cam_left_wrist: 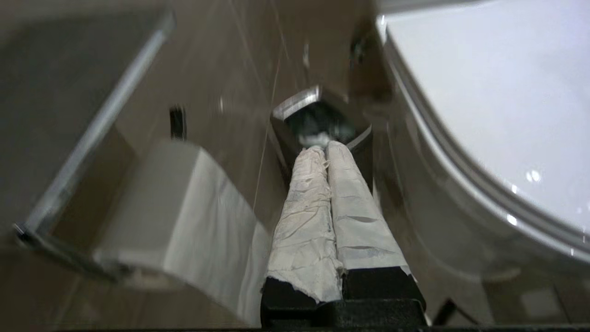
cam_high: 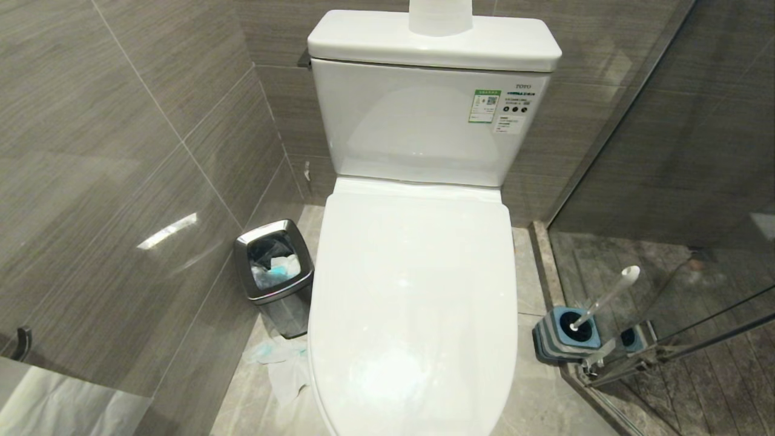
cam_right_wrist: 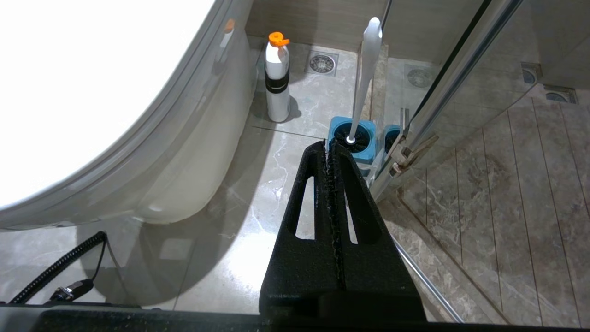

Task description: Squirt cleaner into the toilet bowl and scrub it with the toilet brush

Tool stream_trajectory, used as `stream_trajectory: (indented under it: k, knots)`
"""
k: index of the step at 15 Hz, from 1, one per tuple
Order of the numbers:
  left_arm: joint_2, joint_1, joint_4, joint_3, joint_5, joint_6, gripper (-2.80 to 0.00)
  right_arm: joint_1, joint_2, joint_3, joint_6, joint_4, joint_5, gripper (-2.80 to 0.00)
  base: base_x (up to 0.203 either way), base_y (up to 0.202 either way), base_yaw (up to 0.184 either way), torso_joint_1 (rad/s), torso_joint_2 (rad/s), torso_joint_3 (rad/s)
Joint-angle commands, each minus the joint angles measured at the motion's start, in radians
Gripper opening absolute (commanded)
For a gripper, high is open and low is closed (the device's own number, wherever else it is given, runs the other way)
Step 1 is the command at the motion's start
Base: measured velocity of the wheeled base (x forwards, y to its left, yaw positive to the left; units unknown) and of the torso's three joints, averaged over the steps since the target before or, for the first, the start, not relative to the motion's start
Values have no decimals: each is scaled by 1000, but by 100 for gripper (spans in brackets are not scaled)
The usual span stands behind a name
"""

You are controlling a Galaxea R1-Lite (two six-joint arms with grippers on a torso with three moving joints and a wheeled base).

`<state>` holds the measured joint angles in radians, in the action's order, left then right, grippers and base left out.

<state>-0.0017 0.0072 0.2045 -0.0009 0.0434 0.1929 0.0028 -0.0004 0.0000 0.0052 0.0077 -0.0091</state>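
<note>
Both pincers are clenched on nothing. Your left gripper (cam_left_wrist: 325, 148), its fingers wrapped in crinkled white tape and pressed flat together, hangs low beside the toilet, aimed toward the small steel bin (cam_left_wrist: 318, 117) with crumpled paper inside. Your right gripper (cam_right_wrist: 328, 146), bare black fingers pressed together, points at the squarish blue-topped holder (cam_right_wrist: 352, 143) on the floor tiles. Neither arm shows in the head view.

You see the white ceramic toilet with its plastic lid (cam_high: 418, 290) down, so the toilet bowl is covered and its inside cannot be seen. Your toilet brush (cam_high: 605, 297), a slim white handle with a rounded tip, stands tilted in the holder to the toilet's right, just beside the glass shower partition (cam_high: 684, 181); its bristles are hidden in the holder. A fainter mirror image of the holder shows in the glass.

A white bottle with an orange cap and dark band (cam_right_wrist: 277, 78) stands on the floor against the toilet's base, seen only from the right wrist; its label is unreadable. Tissue scraps (cam_high: 281, 363) lie on the floor by the bin. A white object (cam_high: 440, 15) on the stickered tank (cam_high: 418, 121) is cut off by the frame. The left wrist picture is blurred; a toilet paper roll (cam_left_wrist: 184, 216) hangs near.
</note>
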Motion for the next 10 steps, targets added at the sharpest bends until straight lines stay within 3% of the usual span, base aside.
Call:
stream_trajectory:
  k: [1, 4, 10]
  knots:
    - [3, 0, -119, 2, -16, -8, -280, 0, 0, 1, 1, 0, 0, -280, 0, 0, 0, 0, 0, 0]
    - [3, 0, -215, 1, -10, -27, -280, 0, 0, 1, -1, 0, 0, -280, 0, 0, 0, 0, 0, 0]
    - [3, 0, -214, 2, -4, -61, -280, 0, 0, 2, 1, 0, 0, -280, 0, 0, 0, 0, 0, 0]
